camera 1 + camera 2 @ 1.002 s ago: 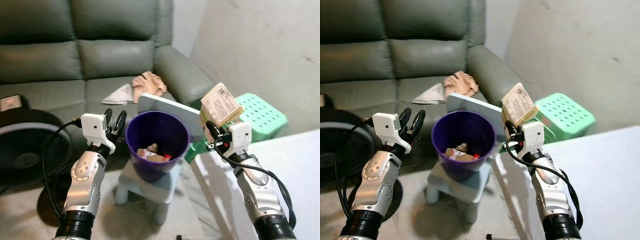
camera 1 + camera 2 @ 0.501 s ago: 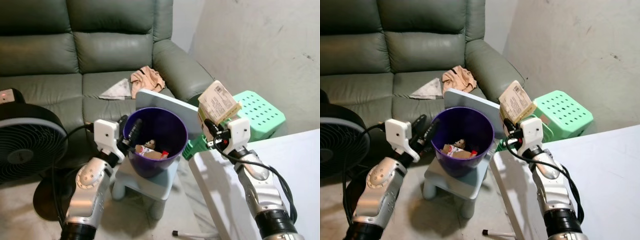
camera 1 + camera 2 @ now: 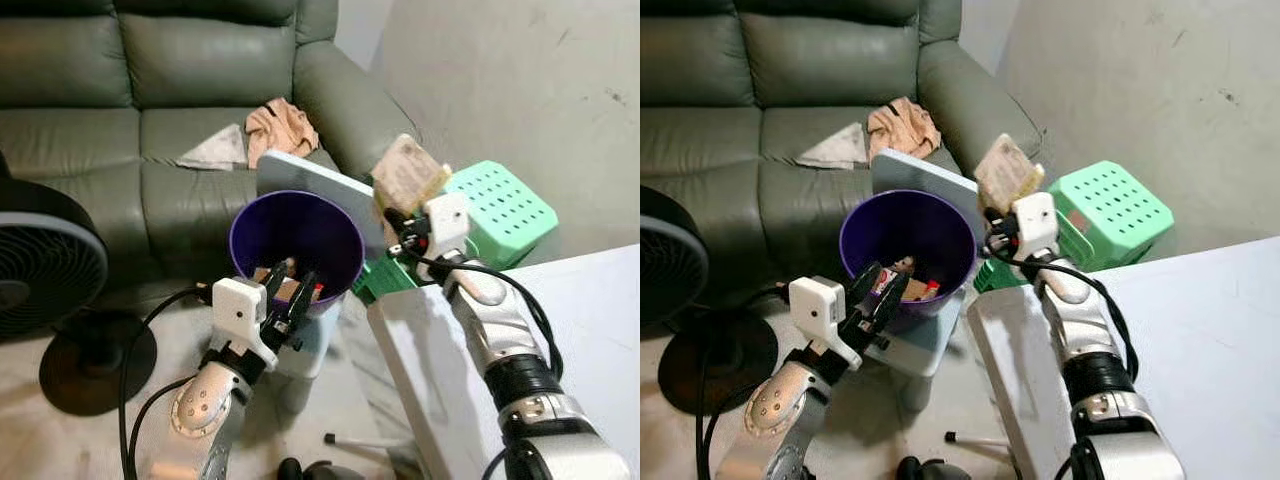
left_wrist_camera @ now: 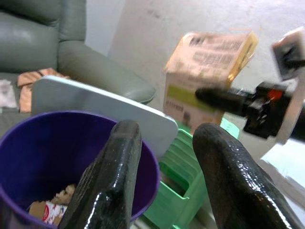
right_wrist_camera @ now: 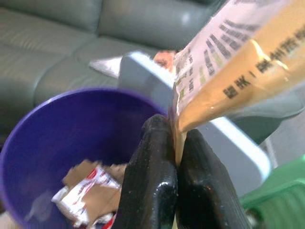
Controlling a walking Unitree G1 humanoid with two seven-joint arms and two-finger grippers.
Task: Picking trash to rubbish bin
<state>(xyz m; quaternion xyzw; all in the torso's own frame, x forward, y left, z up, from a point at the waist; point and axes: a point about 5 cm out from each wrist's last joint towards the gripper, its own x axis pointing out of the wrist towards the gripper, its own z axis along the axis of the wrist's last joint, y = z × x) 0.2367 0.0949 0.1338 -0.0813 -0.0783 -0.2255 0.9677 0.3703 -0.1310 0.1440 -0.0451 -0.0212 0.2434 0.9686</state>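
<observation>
A purple rubbish bin (image 3: pixel 296 236) is seen at the centre of the left eye view, set on a small pale stool (image 3: pixel 312 335) that is largely hidden behind the bin and the left arm. Crumpled wrappers and cardboard scraps (image 5: pixel 88 188) lie at the bin's bottom; their print cannot be read. A flat grey board (image 3: pixel 315 188) leans behind the bin, its lower part covered by the rim.

The right tool (image 3: pixel 393 222) is held at the upper right of the bin's rim, its two black fingers (image 5: pixel 155 176) pinched tight on the lower edge of a tan printed carton (image 3: pixel 408 173). The carton stands above and just beside the rim, not inside the bin; it is blurred in the eye views, and in the right wrist view it is cut off by the frame's upper edge.

The left tool (image 3: pixel 289 300) is raised at the bin's near wall, lower centre of the frame, its fingers (image 4: pixel 109 181) parted by a narrow gap and empty.

A green perforated stool (image 3: pixel 500 206) stands at centre right, partly hidden by the right arm. A white bench (image 3: pixel 580 330) fills the lower right corner. A grey-green sofa (image 3: pixel 130 90) spans the upper left, with a pinkish cloth (image 3: pixel 281 125) and a pale sheet (image 3: pixel 212 152) on its seat. A black fan (image 3: pixel 45 280) is cut off at the left edge.
</observation>
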